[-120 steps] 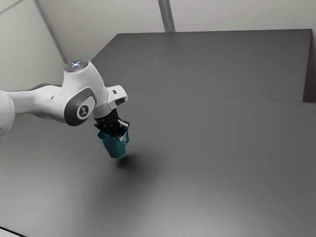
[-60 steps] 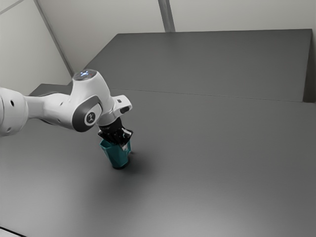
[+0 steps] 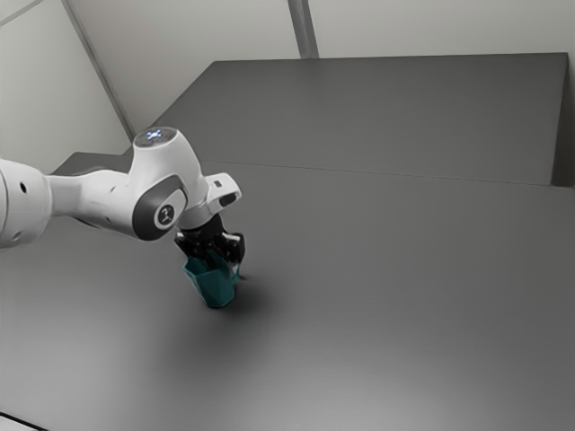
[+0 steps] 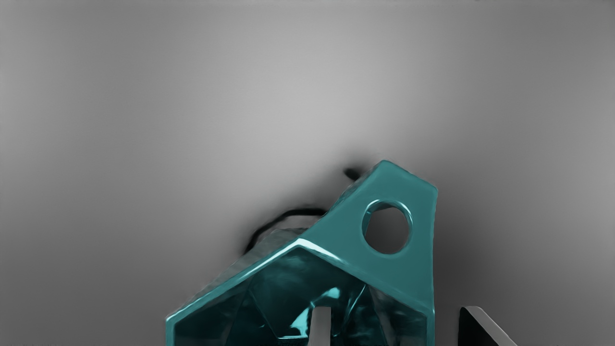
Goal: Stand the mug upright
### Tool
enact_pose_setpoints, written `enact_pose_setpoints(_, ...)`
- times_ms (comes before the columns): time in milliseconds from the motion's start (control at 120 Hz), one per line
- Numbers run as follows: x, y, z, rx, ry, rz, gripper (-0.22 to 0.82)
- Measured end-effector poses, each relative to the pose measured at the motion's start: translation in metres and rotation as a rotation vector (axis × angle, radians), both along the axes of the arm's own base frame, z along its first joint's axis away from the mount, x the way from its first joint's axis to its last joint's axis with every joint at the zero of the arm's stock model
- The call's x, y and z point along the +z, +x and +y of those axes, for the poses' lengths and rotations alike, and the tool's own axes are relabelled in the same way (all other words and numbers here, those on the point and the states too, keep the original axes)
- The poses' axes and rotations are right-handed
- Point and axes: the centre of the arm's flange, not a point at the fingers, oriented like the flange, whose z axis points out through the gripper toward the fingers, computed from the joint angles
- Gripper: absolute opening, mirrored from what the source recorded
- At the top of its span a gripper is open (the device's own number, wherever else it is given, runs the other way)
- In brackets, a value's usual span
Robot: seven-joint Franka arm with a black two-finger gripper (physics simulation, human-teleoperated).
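The gripper (image 3: 221, 259) is at the rim of the teal mug (image 3: 215, 289) in the exterior view. The mug's base is down at the table surface and its opening faces up toward the hand. In the wrist view the gripper (image 4: 401, 329) stands open: one finger (image 4: 320, 329) is inside the mug (image 4: 403, 274), the other (image 4: 485, 331) outside it, with the mug's wall between them and a gap to the outer finger. The handle, with its round hole, shows beside the opening. The fingers partly cover the mug's inside.
The dark grey table (image 3: 386, 296) extends around the mug. A raised grey block or step (image 3: 377, 117) lies toward the back, with pale walls behind it. The arm reaches in from the exterior view's left.
The mug has come down from above the table, shifting slightly to the exterior view's right with the hand. Since half a second ago the fingers have spread apart and let it go.
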Motion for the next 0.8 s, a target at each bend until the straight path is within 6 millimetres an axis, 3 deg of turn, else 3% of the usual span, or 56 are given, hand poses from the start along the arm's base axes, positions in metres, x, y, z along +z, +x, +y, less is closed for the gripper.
enact_pose_setpoints(125, 0.013, -0.001, 0.000, -0.002, 0.001, -0.021, 0.42)
enact_pose_setpoints(275, 0.037, -0.002, -0.004, -0.005, -0.001, -0.042, 0.51)
enact_pose_setpoints(383, 0.069, -0.004, -0.007, -0.012, -0.002, -0.089, 0.55)
enact_pose_setpoints(550, 0.124, 0.011, -0.009, -0.023, 0.013, -0.115, 0.58)
enact_pose_setpoints(800, 0.186, 0.020, -0.014, -0.054, 0.059, -0.101, 0.60)
